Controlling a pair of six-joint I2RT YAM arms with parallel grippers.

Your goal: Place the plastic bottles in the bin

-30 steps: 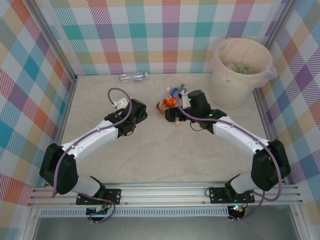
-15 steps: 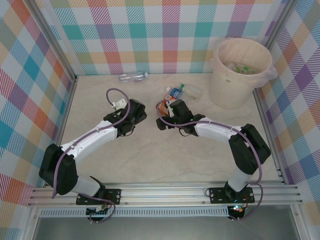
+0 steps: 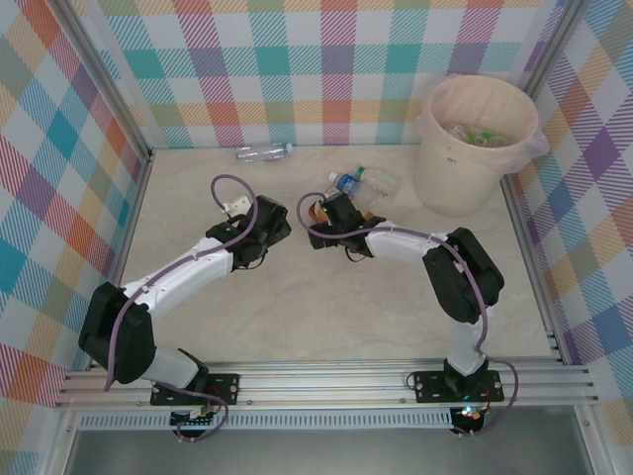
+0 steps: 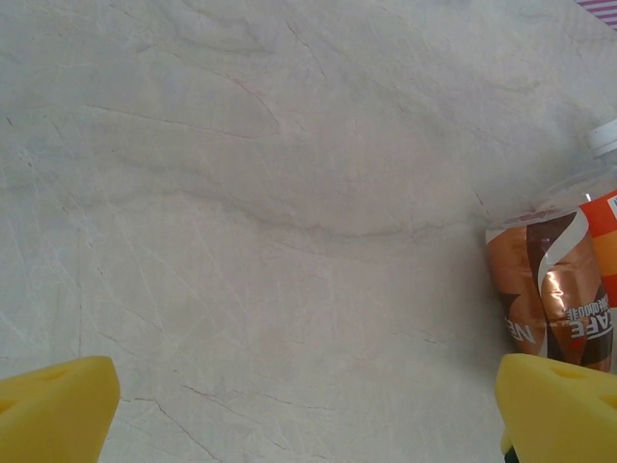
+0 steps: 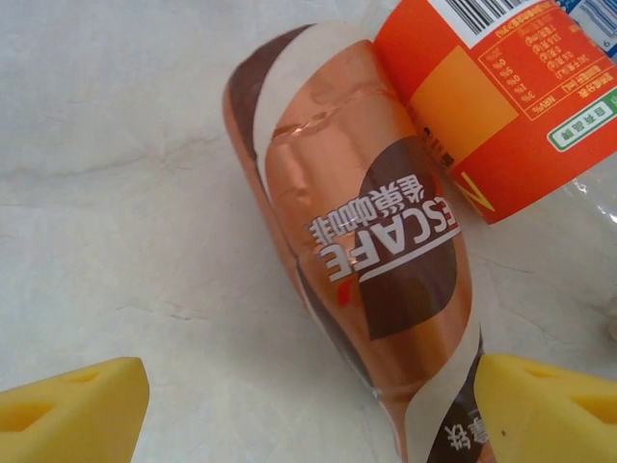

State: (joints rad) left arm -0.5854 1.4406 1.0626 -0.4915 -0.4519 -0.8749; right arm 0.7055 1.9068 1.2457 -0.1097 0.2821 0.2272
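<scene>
Yellow fingers straddle a coffee bottle, not yet clamped.
Spread and unclenched, the right gripper point(image 5: 308, 410) brackets the copper-brown bottle point(image 5: 366, 241), which lies on the table point(image 5: 116, 145) against an orange-labelled bottle point(image 5: 492, 106). I judge the grasp is in hand: close, then lift. The overhead view adds the bin point(image 3: 435, 173) far right, and the left gripper point(image 3: 274, 226), spread wide and empty.
</scene>
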